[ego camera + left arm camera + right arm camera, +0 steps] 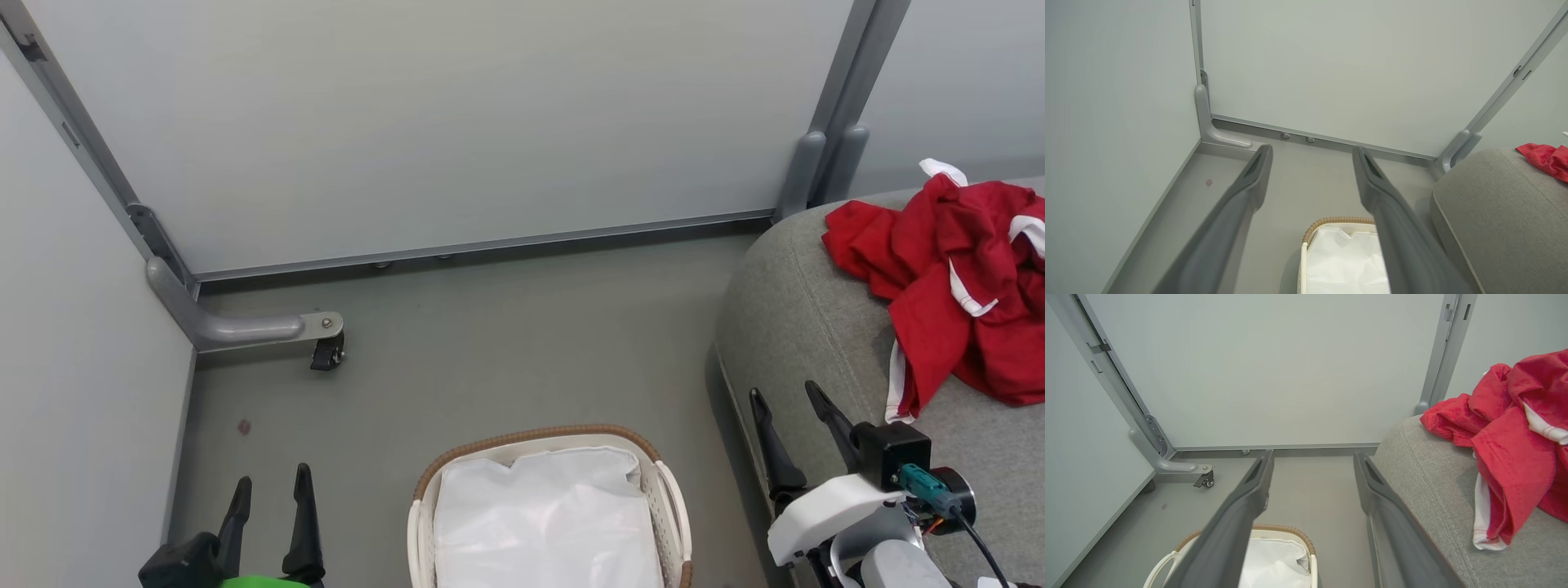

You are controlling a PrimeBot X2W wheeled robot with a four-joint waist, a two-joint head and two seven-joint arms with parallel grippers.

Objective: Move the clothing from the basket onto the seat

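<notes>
The red clothing (pixel 955 286) with white trim lies crumpled on the grey seat (pixel 800 327) at the right; it also shows as clothing (pixel 1506 433) on the seat (pixel 1429 465) and as a red edge of clothing (pixel 1545 159) on the seat (pixel 1494 212). The basket (pixel 539 437) stands on the floor at bottom centre, holding only its white liner. The basket (pixel 1331 222) sits to the right of my left gripper, and to the left of my right one. My left gripper (pixel 271 482) is open at lower left. My right gripper (pixel 788 392) is open beside the seat's front edge, empty.
Grey partition panels wall in the back and left. A grey bracket foot with a caster (pixel 326 351) juts onto the floor at back left. A small reddish spot (pixel 243 426) marks the floor near the left wall.
</notes>
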